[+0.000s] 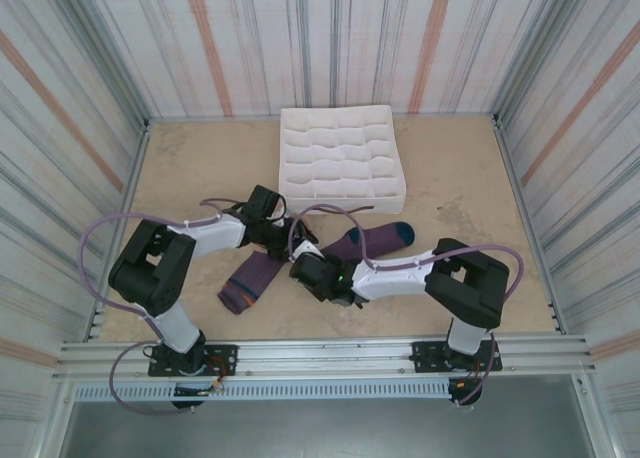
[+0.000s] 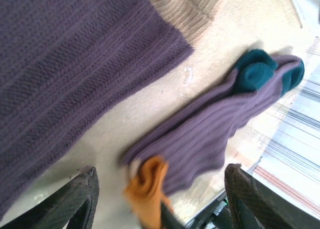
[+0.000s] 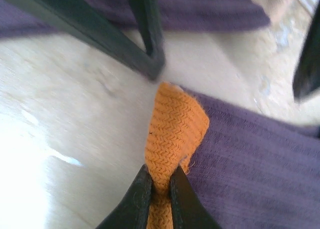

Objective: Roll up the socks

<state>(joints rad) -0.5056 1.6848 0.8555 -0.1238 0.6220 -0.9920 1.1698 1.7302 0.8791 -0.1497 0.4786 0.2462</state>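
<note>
from above, the two socks lie on the tan table in front of a white grid box. the left sock lies flat near the left arm's base. the right sock stretches away to the right, its teal toe toward the box's near corner. both arms bend inward and their wrists meet between the socks, where the dark hardware crowds together and the jaws are hard to read.

the right wrist camera settles its own side. the right gripper has both fingers pressed together on the orange cuff of the right sock. the cuff stands up in a pinched fold while the purple leg lies flat to the right. a dark finger of the other arm comes down just beside the cuff; i cannot tell whether they touch.

the left wrist camera gives the other side. the left gripper stands with its fingers wide apart, holding nothing, and the orange cuff sits low between them, clear of both. this view also runs the whole length of the right sock, out to a teal heel patch and the toe. the left sock looms close and sharp at the upper left, with a pale tan ribbed end.
</note>
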